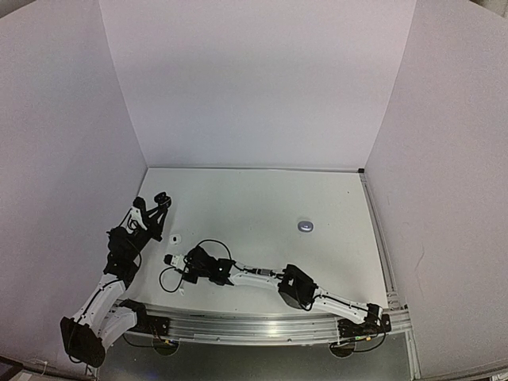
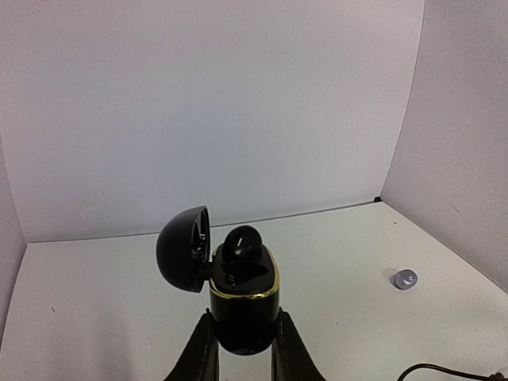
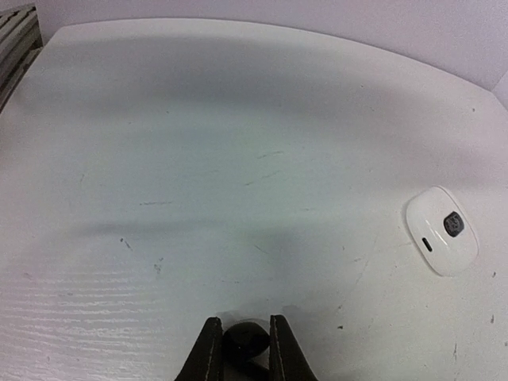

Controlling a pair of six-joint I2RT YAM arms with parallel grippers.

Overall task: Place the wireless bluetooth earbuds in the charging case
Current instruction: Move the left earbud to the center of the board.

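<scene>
My left gripper (image 2: pixel 242 321) is shut on a black charging case (image 2: pixel 243 305) with a gold rim and holds it upright above the table. Its lid (image 2: pixel 182 248) is swung open to the left. One black earbud (image 2: pixel 242 242) sits in the far slot, sticking up. My right gripper (image 3: pixel 240 327) is shut on a second black earbud (image 3: pixel 246 341), low over the table. In the top view the left gripper (image 1: pixel 161 198) is at the far left and the right gripper (image 1: pixel 169 259) is just below and right of it. A small white earbud lies on the table below the right gripper in the top view.
A closed white case (image 3: pixel 442 230) lies flat on the table above my right gripper in the top view (image 1: pixel 175 236). A silvery grey case (image 1: pixel 305 226) lies right of centre, and shows in the left wrist view (image 2: pixel 405 279). White walls enclose the table.
</scene>
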